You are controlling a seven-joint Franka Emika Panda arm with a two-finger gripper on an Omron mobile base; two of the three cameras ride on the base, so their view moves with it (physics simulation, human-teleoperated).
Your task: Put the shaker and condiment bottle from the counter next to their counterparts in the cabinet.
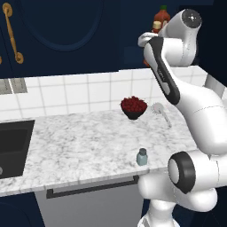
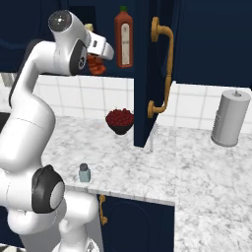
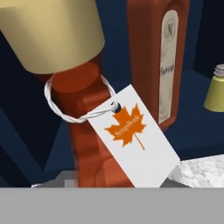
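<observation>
Fingers point(image 2: 97, 65) closed on the condiment bottle point(image 3: 89, 131), raised to the cabinet point(image 2: 106, 29) at upper left of the right base view. In the hand view, bottle at centre left with pale cap, twisted string and white maple-leaf tag; just beside it, at upper centre, the tall red bottle point(image 3: 159, 57); at right edge, the yellow shaker point(image 3: 215, 89). Lower centre of the left base view: the shaker point(image 1: 142, 157) upright on the worktop point(image 1: 88, 146), near its front edge. Behind it, a dark bowl of red fruit point(image 1: 133, 107).
</observation>
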